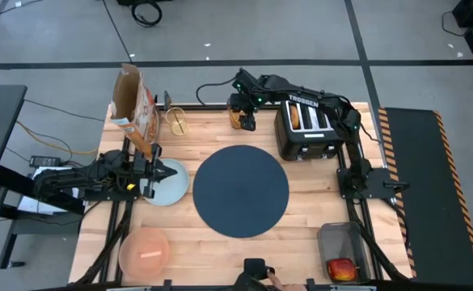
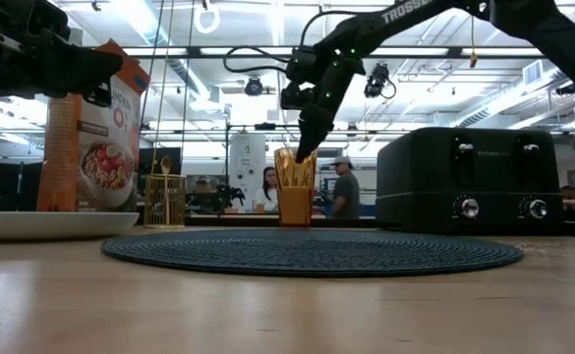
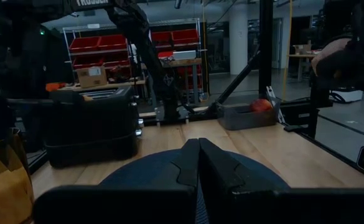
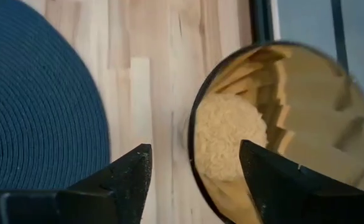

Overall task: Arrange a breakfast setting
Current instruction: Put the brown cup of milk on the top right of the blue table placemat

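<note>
The dark-blue mat (image 1: 240, 190) lies mid-table. My right gripper (image 4: 194, 152) is open just above the amber tumbler (image 4: 281, 124), which stands upright at the far edge (image 1: 236, 118); one finger stands outside its wall and one over its inside. My left gripper (image 1: 170, 171) is shut and empty, above the pale-blue plate (image 1: 171, 187). The pink bowl (image 1: 145, 250) sits near left. The red apple (image 1: 341, 267) lies in a grey tray. The bagel (image 1: 295, 118) stands in a toaster slot. The gold spoon (image 2: 165, 165) stands in a wire holder. The small clear glass is out of view.
The black toaster (image 1: 305, 129) stands right of the tumbler, and the cereal box (image 1: 135, 105) stands at the far left with the wire holder (image 1: 175, 121) beside it. A person's hand (image 1: 272, 280) shows at the near edge. Bare wood lies near the mat's front.
</note>
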You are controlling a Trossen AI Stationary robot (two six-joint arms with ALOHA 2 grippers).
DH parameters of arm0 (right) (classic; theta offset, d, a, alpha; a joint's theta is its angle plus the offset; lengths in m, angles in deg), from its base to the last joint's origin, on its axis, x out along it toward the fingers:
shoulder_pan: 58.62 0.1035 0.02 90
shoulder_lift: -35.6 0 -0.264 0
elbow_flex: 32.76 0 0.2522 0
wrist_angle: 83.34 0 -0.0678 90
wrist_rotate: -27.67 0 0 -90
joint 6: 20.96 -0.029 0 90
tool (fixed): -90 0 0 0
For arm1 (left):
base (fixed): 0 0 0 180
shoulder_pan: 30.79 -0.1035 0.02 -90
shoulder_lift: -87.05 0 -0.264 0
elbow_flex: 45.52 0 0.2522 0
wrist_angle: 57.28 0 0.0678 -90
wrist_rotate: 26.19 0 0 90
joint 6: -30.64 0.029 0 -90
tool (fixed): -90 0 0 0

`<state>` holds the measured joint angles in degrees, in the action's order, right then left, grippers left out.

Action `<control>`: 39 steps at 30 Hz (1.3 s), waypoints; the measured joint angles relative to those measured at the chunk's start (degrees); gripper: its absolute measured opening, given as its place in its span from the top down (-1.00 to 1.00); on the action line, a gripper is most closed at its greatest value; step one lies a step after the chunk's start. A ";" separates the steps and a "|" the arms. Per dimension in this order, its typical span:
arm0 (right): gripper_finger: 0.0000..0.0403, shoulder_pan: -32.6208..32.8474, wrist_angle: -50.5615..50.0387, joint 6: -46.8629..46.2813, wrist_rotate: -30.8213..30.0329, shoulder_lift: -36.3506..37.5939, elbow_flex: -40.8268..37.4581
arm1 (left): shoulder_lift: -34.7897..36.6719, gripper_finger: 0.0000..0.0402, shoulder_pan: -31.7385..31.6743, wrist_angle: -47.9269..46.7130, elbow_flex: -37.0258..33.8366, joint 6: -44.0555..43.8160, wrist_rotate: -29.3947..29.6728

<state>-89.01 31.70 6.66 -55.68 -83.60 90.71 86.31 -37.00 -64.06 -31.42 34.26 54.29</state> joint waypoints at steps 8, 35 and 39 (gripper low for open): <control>-0.05 0.04 1.89 0.08 0.85 0.11 -0.02 | 0.00 0.91 0.01 0.00 -0.01 0.00 0.02; 0.46 0.57 3.93 3.15 0.00 -1.55 -0.02 | 0.00 0.91 0.00 0.00 -0.01 0.00 0.02; 0.61 0.57 3.91 3.06 0.06 -1.55 -0.02 | -0.01 0.91 0.01 -0.01 -0.01 0.00 0.02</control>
<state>-88.44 35.61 9.72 -55.62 -85.15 90.69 86.31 -36.99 -64.06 -31.42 34.26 54.31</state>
